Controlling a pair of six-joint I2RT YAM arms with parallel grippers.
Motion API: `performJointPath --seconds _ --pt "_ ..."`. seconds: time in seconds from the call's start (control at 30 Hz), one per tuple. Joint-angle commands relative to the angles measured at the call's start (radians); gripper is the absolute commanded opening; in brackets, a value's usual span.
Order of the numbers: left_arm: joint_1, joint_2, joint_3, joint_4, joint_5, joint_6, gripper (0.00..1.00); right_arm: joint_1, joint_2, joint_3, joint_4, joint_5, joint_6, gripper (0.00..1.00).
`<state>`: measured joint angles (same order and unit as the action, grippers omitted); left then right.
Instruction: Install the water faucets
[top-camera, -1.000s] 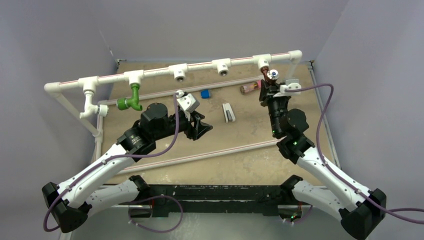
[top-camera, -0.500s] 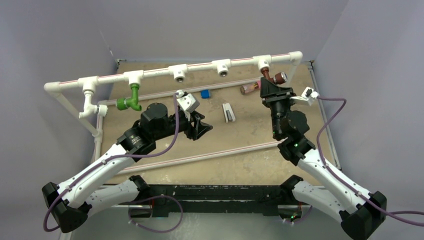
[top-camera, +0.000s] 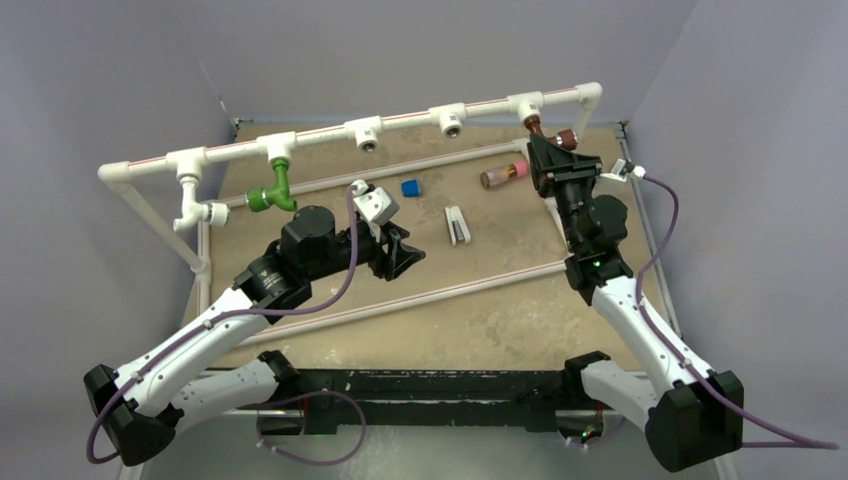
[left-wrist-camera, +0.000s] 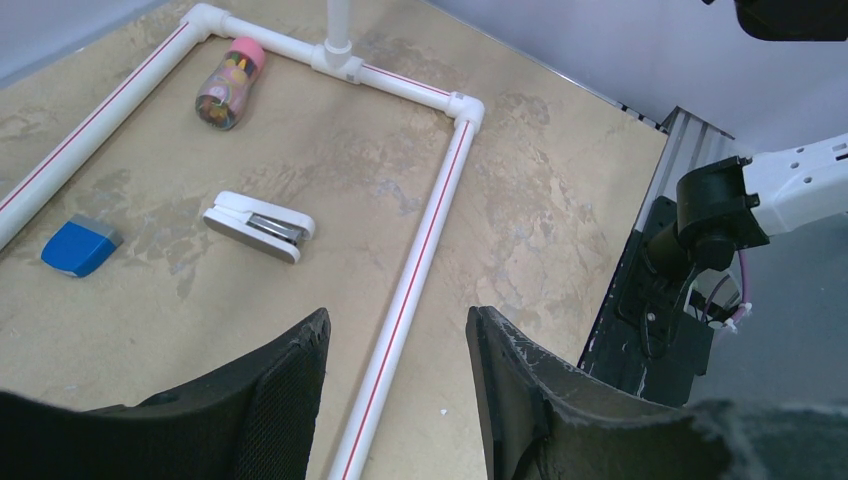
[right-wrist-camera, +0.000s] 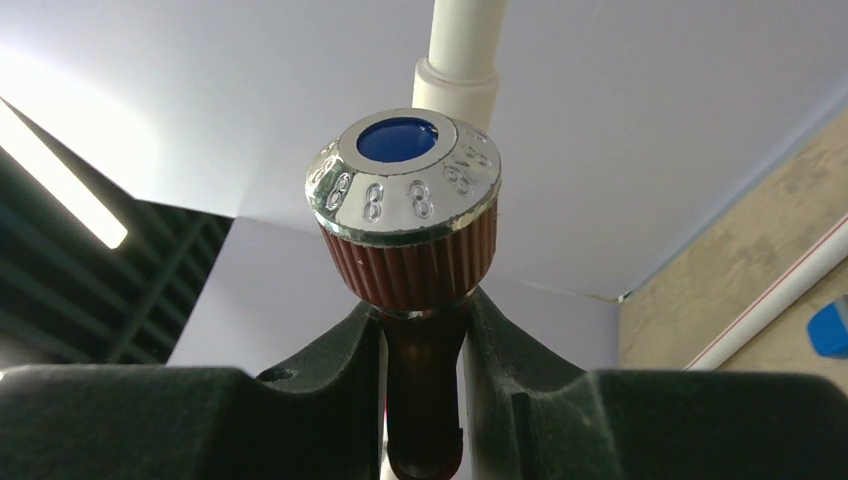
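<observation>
The reddish-brown faucet (top-camera: 556, 138) hangs at the right T-fitting (top-camera: 526, 104) of the white pipe frame (top-camera: 320, 133). My right gripper (top-camera: 553, 150) is shut on it; the right wrist view shows its ribbed knob with a silver, blue-centred cap (right-wrist-camera: 404, 205) above my fingers (right-wrist-camera: 330, 365). The green faucet (top-camera: 272, 189) hangs from a left fitting. The white faucet (top-camera: 196, 208) hangs from the fitting further left. My left gripper (top-camera: 408, 252) is open and empty over the table's middle; it also shows in the left wrist view (left-wrist-camera: 395, 345).
A brownish pink-capped cylinder (top-camera: 502, 174), a blue block (top-camera: 410, 187) and a white stapler (top-camera: 457, 224) lie on the table. Two middle T-fittings (top-camera: 366, 131) have bare sockets. A low pipe (left-wrist-camera: 415, 270) crosses the table under my left gripper.
My right gripper has turned with the reddish-brown faucet, its knob swinging to the right. The whole pipe frame has shifted, its right end rising. The left arm has not moved.
</observation>
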<state>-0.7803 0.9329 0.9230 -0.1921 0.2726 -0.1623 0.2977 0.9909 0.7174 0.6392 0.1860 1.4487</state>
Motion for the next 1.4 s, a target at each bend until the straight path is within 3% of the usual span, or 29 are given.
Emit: performJointPath --seconds 0.0,0.2,0.43,0.5,0.6,1.03,1.27,1.37 --pt "-0.002 -0.016 0.032 0.019 -0.001 0.007 0.51 -0.085 0.048 0.025 0.171 -0.203 0.204 0.0" --pt "-0.003 -0.016 0.033 0.02 -0.001 0.007 0.51 -0.098 0.063 0.008 0.227 -0.272 0.245 0.01" --pt "-0.002 -0.014 0.033 0.019 0.0 0.008 0.51 -0.098 0.016 -0.003 0.204 -0.266 0.145 0.61" --pt "-0.003 -0.013 0.033 0.019 0.0 0.007 0.51 -0.098 0.007 -0.006 0.192 -0.273 0.109 0.73" --pt "-0.002 -0.011 0.033 0.019 -0.001 0.007 0.52 -0.098 -0.005 -0.011 0.155 -0.281 0.065 0.83" --pt "-0.002 -0.013 0.033 0.019 0.005 0.006 0.51 -0.101 -0.076 0.051 -0.202 -0.334 -0.279 0.96" --pt "-0.002 -0.011 0.033 0.019 0.01 0.003 0.51 -0.102 -0.154 0.074 -0.299 -0.39 -0.609 0.98" --pt "-0.002 -0.012 0.035 0.019 0.012 0.003 0.52 -0.102 -0.161 0.158 -0.457 -0.363 -0.825 0.98"
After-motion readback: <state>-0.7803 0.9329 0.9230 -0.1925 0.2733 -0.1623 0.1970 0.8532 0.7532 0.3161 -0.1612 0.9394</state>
